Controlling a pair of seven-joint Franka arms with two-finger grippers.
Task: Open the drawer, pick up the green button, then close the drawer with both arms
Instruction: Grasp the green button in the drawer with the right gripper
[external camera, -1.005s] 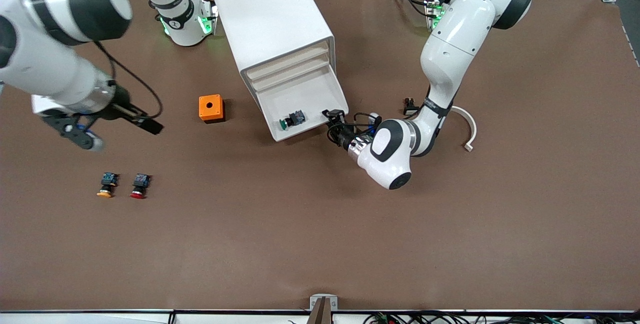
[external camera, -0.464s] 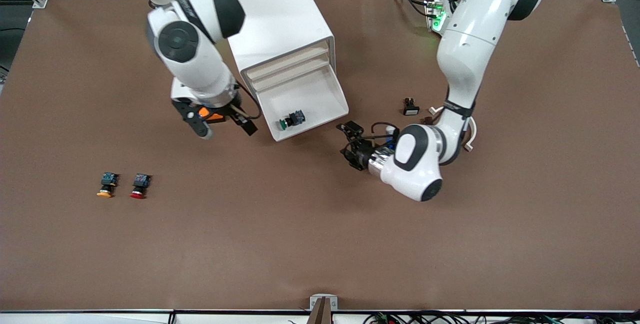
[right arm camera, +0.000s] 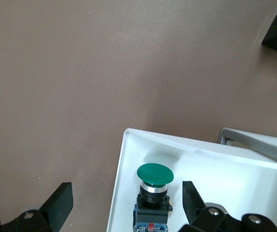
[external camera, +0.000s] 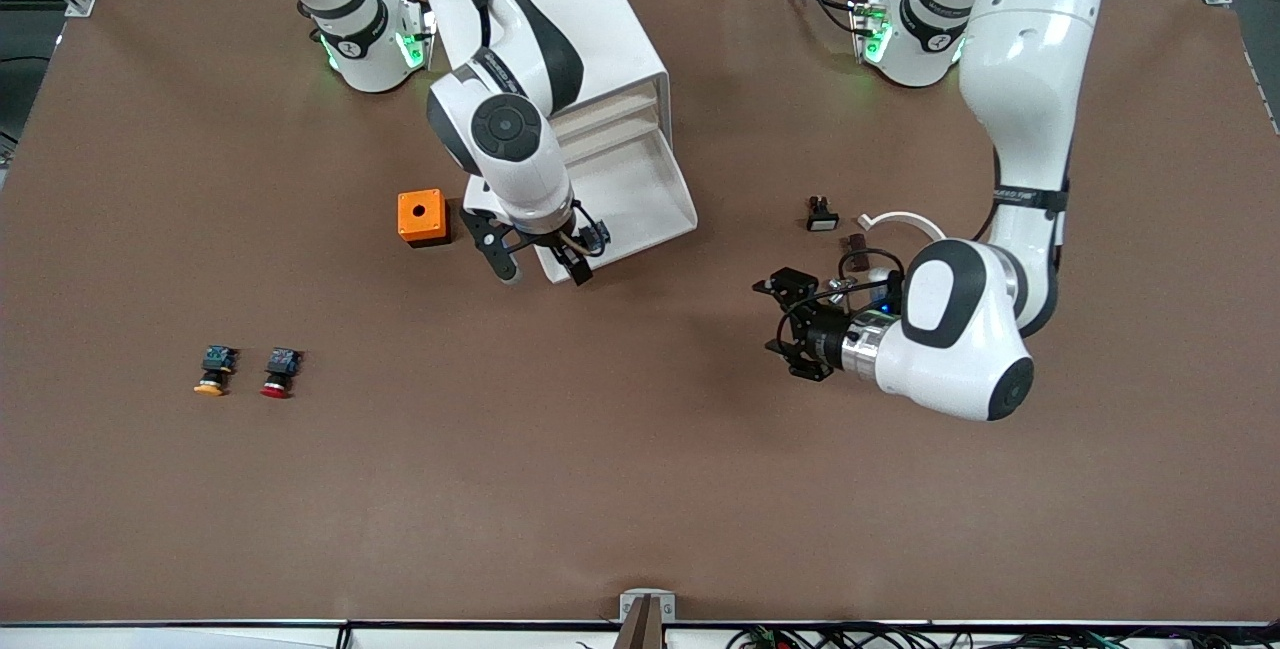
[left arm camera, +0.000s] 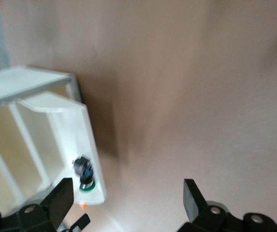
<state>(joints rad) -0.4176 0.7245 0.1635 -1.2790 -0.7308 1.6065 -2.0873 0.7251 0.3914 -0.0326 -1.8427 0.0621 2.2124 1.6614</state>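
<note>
Front view: the right gripper (external camera: 530,257), jaws wide, is now arriving over the open drawer (external camera: 640,199), the button (right arm camera: 154,192) lying between them. The left gripper (external camera: 790,324), jaws wide, is backing off over the counter (external camera: 640,489), so picking comes next.

Glossy white arms (external camera: 1010,79); matt brown table (external camera: 640,489).

Button (external camera: 596,235) mostly hidden under right gripper (external camera: 535,264), front view.
</note>
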